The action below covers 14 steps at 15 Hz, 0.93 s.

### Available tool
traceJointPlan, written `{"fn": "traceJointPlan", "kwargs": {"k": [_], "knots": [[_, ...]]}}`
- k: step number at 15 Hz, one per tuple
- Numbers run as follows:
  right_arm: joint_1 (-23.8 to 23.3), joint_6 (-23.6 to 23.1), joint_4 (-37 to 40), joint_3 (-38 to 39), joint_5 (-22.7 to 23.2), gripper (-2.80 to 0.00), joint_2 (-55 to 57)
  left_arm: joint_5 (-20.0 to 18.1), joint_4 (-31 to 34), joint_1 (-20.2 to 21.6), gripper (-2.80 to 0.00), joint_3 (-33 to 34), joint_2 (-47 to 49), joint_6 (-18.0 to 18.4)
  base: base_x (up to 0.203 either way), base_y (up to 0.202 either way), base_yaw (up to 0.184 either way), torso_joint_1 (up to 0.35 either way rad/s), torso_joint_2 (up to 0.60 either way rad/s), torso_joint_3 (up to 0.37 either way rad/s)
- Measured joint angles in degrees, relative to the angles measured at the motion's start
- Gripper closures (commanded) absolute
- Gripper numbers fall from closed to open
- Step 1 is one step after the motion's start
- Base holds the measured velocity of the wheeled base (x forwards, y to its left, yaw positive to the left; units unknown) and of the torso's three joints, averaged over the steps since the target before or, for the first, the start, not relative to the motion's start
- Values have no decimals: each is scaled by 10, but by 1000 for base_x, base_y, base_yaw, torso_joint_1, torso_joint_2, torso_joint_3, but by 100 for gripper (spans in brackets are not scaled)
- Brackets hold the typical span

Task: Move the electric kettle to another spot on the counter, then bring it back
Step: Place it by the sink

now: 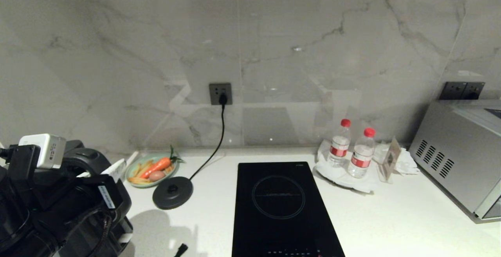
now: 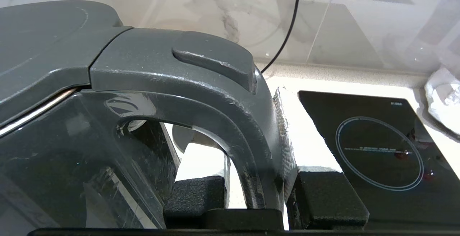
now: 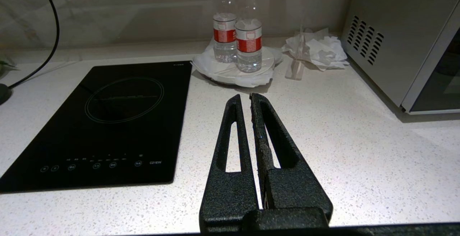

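Note:
In the left wrist view the electric kettle [image 2: 151,70] fills the picture, dark and glossy, with its flat lid and loop handle. My left gripper [image 2: 251,182] is shut on the handle's upright part, one finger inside the loop and the other outside it. In the head view the kettle's top [image 1: 84,157] shows behind my left arm [image 1: 58,210] at the lower left, above the white counter [image 1: 391,218]; its body is hidden. My right gripper [image 3: 244,99] hangs shut and empty over the counter [image 3: 359,149], right of the hob.
The round black corded base disc [image 1: 172,192] lies bare, plugged into the wall socket [image 1: 220,94]. Nearby are a plate of vegetables [image 1: 152,169], the black induction hob [image 1: 280,206], two water bottles [image 1: 339,142] on a white plate, crumpled paper, and a silver oven [image 1: 458,151].

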Motion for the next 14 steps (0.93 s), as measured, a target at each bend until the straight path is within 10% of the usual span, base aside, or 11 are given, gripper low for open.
{"fn": "traceJointPlan", "kwargs": {"k": [14], "knots": [[0, 0, 0, 0, 0, 0, 0, -1, 0, 0, 0, 3, -5, 0, 0, 0, 0, 21, -43, -22]]}}
